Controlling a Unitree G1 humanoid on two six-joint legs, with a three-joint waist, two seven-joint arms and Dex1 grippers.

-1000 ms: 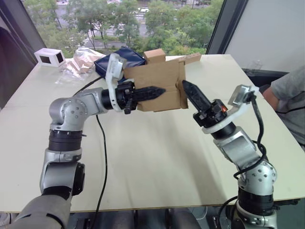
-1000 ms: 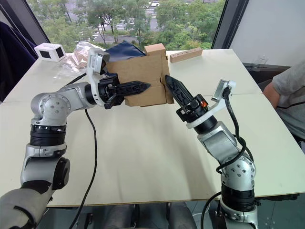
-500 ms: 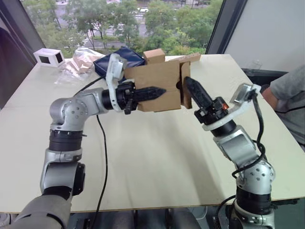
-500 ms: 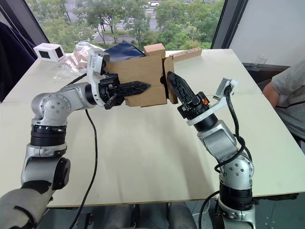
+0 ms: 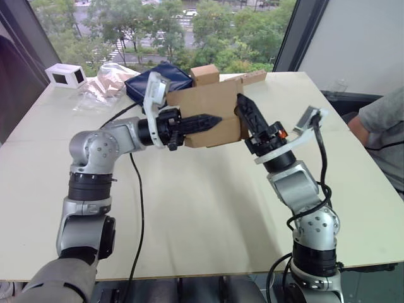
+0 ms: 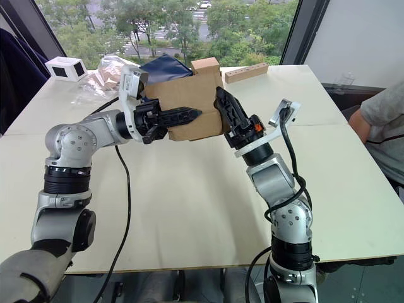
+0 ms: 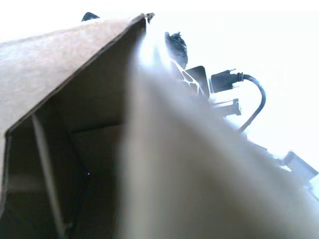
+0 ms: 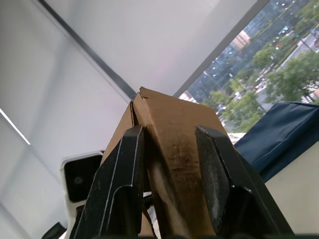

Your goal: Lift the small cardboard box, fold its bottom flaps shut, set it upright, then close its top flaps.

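Big pale table (image 5: pixel 208 208) under both arms, window w/ trees behind. Person's grey sleeve (image 5: pixel 384 126) at table's right edge.

Held in air above table's far half: small cardboard box (image 5: pixel 205 107), lying sideways, clear of tabletop. Left gripper (image 5: pixel 203 121) closed on box wall from robot's left side, black fingers flat along front face, pinching cardboard; left wrist view looks into box's open inside. Right gripper (image 8: pixel 169 164) at box's right end, fingers (image 8: pixel 122 174) parted a little, straddling a cardboard edge there, pressing on end flaps (image 5: pixel 242 120); flaps folded nearly flush to box end. Cannot tell if top or bottom flaps.

Behind box, on far table: dark blue bag (image 5: pixel 148 81), smaller cardboard cube (image 5: pixel 205 73), long tan block (image 5: pixel 254 77) just right of cube. Further left: clear plastic bag (image 5: pixel 104 85) w/ tan pieces inside, then white box (image 5: pixel 65 75) near far-left corner. Black cable (image 5: pixel 136 208) across table under left arm.
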